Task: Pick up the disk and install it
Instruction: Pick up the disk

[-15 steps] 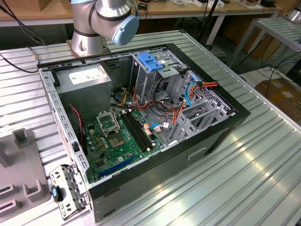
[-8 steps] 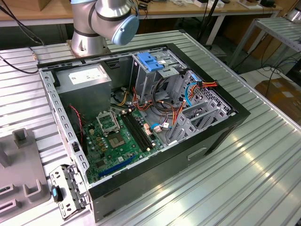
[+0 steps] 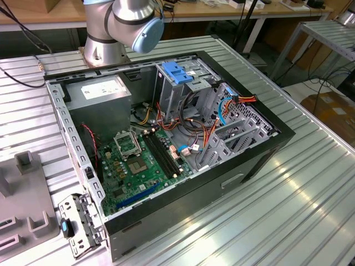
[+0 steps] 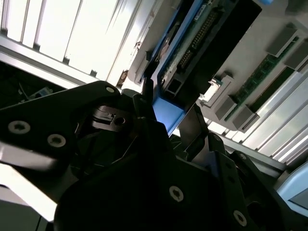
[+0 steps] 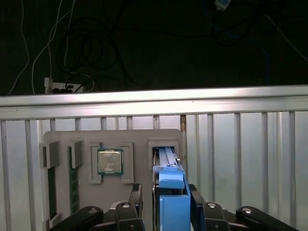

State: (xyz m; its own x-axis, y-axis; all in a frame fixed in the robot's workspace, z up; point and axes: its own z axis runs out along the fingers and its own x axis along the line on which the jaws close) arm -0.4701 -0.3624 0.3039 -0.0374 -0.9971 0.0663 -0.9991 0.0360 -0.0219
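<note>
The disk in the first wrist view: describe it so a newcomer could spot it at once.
On the ribbed metal table lies a grey holder tray. The disk stands on edge in the slot beside the square silver chip, with the gripper straddling it. Alone there, it has a blue plastic edge.

The arm (image 3: 125, 25) points its wrist downward, jaws part open on both sides of the disk (image 5: 171, 188).

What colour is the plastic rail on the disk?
Blue rail, clearest in the first wrist view.
</note>
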